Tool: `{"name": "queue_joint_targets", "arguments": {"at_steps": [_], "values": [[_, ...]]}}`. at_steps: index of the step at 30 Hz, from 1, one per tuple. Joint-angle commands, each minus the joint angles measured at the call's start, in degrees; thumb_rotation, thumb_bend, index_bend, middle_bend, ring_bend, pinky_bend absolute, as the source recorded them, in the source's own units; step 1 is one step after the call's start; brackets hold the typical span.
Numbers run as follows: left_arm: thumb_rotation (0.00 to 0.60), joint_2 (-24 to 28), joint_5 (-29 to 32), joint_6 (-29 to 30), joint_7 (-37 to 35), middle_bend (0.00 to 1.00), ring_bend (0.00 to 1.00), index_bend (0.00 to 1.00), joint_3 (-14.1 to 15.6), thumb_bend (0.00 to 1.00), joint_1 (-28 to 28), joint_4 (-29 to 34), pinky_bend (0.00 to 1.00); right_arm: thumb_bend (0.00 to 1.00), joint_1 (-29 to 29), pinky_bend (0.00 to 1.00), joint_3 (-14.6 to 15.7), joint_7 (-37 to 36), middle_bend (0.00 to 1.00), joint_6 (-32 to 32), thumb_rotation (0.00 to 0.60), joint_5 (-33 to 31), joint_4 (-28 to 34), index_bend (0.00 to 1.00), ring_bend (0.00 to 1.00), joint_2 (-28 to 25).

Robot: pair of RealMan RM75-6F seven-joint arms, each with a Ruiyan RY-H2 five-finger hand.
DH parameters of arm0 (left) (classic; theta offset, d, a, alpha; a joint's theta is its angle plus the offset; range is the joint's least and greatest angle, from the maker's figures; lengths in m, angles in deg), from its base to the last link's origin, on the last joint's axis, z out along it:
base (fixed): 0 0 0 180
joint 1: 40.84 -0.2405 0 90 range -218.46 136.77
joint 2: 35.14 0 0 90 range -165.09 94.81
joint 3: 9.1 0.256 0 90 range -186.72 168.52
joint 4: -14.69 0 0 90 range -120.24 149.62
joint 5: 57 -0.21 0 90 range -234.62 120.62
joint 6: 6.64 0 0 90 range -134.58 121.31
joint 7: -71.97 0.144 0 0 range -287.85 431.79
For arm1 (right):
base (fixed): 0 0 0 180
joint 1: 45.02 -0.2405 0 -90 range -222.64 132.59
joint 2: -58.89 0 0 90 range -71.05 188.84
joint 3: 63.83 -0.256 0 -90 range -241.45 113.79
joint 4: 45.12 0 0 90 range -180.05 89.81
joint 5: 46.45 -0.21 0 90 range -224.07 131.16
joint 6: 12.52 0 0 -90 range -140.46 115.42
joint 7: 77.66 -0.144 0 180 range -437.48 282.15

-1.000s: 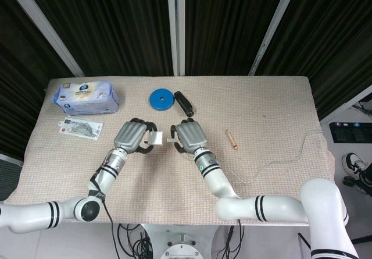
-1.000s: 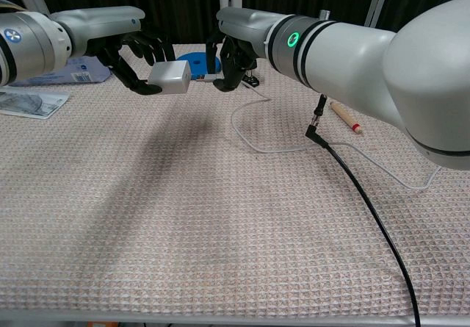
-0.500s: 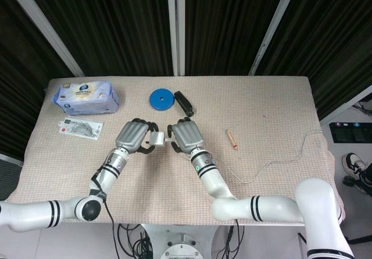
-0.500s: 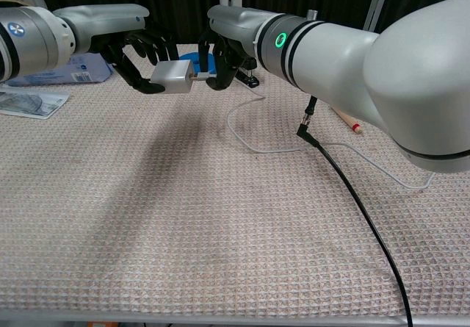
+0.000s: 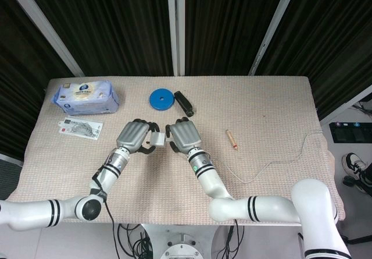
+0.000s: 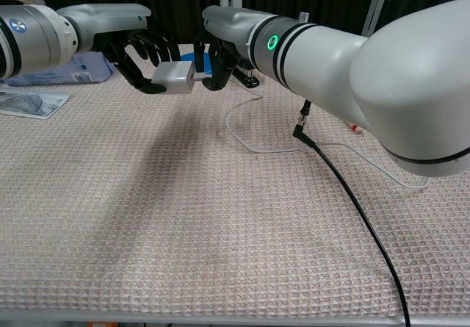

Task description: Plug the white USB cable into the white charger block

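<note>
Beige woven cloth covered the table (image 5: 273,105) on which you worked, and both of your arms were raised over its middle, the hands meeting above the cloth rather than resting on it. Your right hand (image 5: 185,137) had its dark fingers curled around the plug end of the thin white USB cable (image 6: 242,136), whose slack dropped to the cloth in a loop and trailed off toward the right edge of the table. Your left hand (image 5: 135,137) held the small white cube-shaped charger block (image 6: 176,77) between its dark fingers, the block lifted clear of the table with its port face turned toward your right hand.

In the chest view the plug and the block touched, with no gap showing between them, so the alignment looked done and insertion appeared to be under way or just finished. The pictures did not let you tell whether the plug was fully seated. What seemed left was a firm final push, if needed, and then letting go.

Farther back lay a blue wet-wipe pack (image 5: 86,95), a round blue disc (image 5: 161,99), a small black stapler-like object (image 5: 185,103) and a short wooden stick (image 5: 232,138), all well apart from your hands.
</note>
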Motion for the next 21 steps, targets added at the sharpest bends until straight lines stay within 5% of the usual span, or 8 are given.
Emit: {"name": "queue_joint_targets", "arguments": {"at_steps": [1,21], "values": [[0.600,0.2,0.7,-0.4,-0.1,0.53,0.28,0.54,0.0,0.36,0.3,0.2,0.23,0.36,-0.1,0.22,0.0,0.1,0.58,0.1,0.600,0.0,-0.2,0.59,0.29,0.2],[0.600,-0.2,3.7,2.3,3.8,0.53,0.28,0.54,0.8,0.36,2.4,1.2,0.23,0.36,-0.3,0.22,-0.8,0.9,0.58,1.1,0.600,-0.1,-1.6,0.59,0.30,2.0]]}}
